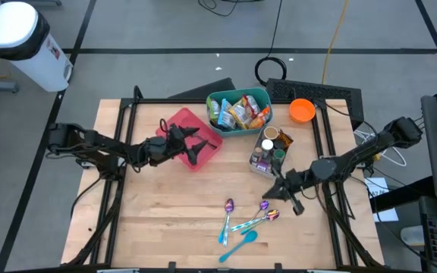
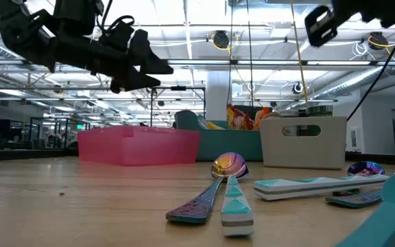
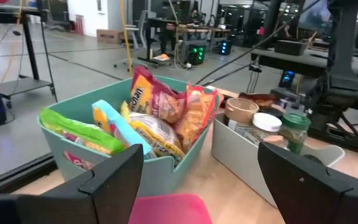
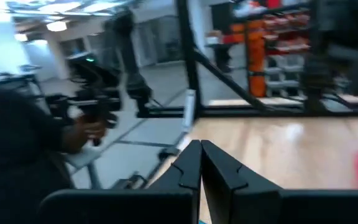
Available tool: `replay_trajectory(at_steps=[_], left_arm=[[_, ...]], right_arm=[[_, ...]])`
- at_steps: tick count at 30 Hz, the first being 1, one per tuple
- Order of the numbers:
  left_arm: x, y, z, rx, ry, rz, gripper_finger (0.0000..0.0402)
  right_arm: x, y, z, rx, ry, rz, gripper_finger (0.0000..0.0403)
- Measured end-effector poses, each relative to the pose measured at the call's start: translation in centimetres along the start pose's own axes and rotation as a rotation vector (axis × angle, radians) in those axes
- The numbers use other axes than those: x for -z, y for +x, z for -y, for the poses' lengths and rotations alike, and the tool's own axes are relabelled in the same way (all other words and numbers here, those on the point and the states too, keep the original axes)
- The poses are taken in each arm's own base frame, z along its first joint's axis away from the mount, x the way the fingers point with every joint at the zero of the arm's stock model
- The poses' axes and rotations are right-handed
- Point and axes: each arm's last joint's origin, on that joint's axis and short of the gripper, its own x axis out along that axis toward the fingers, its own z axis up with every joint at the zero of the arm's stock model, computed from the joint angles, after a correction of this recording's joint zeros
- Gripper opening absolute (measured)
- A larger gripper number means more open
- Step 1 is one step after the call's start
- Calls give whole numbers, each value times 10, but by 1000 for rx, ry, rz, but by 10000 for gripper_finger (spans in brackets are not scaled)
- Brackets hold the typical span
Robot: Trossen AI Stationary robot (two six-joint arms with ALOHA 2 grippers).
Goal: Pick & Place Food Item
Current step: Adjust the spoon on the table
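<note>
snack packets (image 1: 237, 111), labels unreadable, teal bin (image 1: 217, 99)

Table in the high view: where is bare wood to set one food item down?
Bare wood lies front-left, between the pink tray and the spoons. Also the back-left corner, behind the left claw. Crowded: teal snack bin, grey caddy, right claw.

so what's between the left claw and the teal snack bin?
Only the far edge of the pink tray under the open left claw; teal bin sits just beyond, per high view.
</note>
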Motion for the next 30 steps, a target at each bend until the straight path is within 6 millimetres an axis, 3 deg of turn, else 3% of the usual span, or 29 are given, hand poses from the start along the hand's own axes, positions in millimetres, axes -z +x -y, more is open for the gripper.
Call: replay_trajectory(at_steps=[8,14,18,21,26,30], left_arm=[[9,0,-1,-13,-16,-74,324],[11,0,-1,-22,-6,-97,324],[12,0,-2,-27,-3,-102,324],[12,0,-2,-29,-6,-106,324],[13,0,-2,-31,-15,-113,324],[13,0,-2,-32,-15,-116,324]], right_arm=[[16,17,-25,-247,-78,52,18],[22,25,-30,-235,-2,-95,128],[30,23,-26,-62,231,-384,210],[47,6,-19,179,416,-616,242],[66,-20,-12,523,631,-796,249],[72,-24,-15,533,712,-818,238]])
